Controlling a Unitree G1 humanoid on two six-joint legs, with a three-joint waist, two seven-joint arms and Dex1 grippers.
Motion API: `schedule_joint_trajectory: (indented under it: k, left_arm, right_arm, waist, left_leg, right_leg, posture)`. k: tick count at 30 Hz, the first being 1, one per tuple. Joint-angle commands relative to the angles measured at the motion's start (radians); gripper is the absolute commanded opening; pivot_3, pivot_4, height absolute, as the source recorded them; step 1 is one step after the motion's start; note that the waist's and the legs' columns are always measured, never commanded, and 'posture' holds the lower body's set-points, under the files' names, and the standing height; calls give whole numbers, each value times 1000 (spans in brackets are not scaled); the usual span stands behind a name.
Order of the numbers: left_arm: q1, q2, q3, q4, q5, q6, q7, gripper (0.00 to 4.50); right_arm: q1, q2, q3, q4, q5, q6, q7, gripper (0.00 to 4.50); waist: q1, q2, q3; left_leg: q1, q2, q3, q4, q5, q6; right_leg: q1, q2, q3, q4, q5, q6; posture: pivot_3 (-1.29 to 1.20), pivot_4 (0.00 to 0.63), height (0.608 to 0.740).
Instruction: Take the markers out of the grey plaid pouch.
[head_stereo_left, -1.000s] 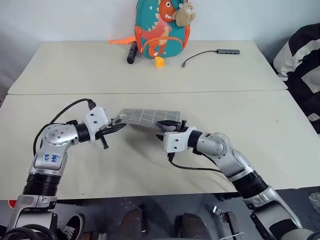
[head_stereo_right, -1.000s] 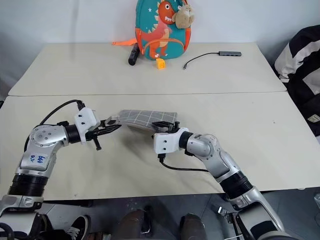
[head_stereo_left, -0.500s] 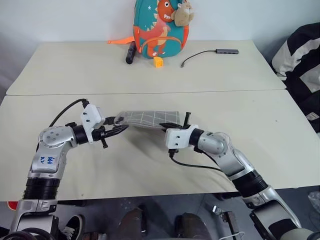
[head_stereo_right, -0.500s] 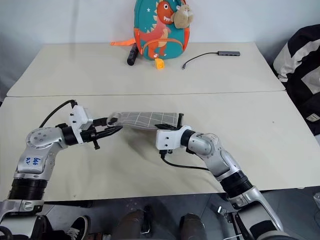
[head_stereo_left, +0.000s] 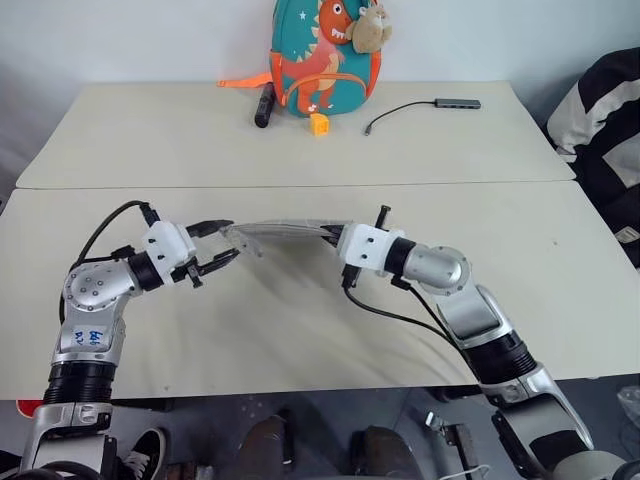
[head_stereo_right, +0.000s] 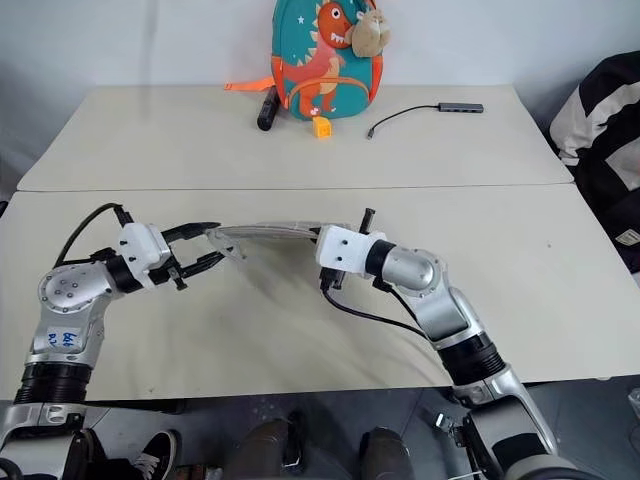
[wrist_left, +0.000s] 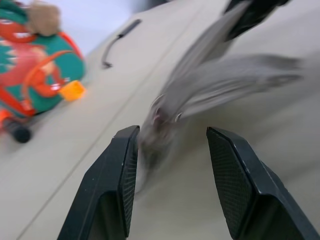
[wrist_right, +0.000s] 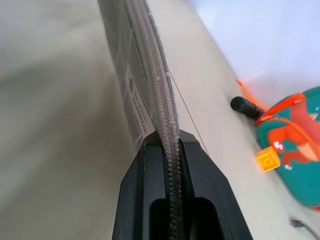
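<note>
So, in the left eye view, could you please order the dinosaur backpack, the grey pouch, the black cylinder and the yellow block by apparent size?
1. Dinosaur backpack
2. Grey pouch, seen nearly edge-on and nearer the camera, so unsure
3. Black cylinder
4. Yellow block

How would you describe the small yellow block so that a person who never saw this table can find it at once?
Look at the far table, where a teal dinosaur backpack stands against the wall. The small yellow block lies on the tabletop just in front of the backpack's base. Unlike the black cylinder to its left, it is a bright yellow-orange cube.
</note>
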Motion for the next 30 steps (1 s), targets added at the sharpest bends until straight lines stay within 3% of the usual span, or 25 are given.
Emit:
schedule_joint_trajectory:
  k: [1,6,27,30]
  left_arm:
    - [3,1,22,5,-28,-38,-18,2271]
    - [14,-32,31,-2,-86,-39,-41,2271]
    - [23,-66,-28,38,-72,-85,-126,2271]
    - [21,-74,-28,33,-80,-80,-134,1725]
  right_arm:
    - [-17,-9,-43,-70,61,30,25,0]
    - [-16,-46,-41,-74,99,35,93,0]
    - [-8,-110,-63,-130,250,70,244,0]
    - [-8,-112,-60,-133,256,76,250,0]
  waist:
    - [0,0,0]
    - [-1,0,0]
    - [0,0,0]
    - [1,0,0]
  left_leg:
    - [0,0,0,0,0,0]
    - [0,0,0,0,0,0]
    - [0,0,0,1,0,0]
    - [0,0,0,2,0,1]
  right_leg:
    - [0,0,0,0,0,0]
    - [0,0,-1,0,0,0]
    - [1,-1,-8,-1,0,0]
    - [1,-1,-9,-1,0,0]
  posture:
    - [0,150,740]
    - [0,150,740]
    - [0,150,740]
    - [0,150,740]
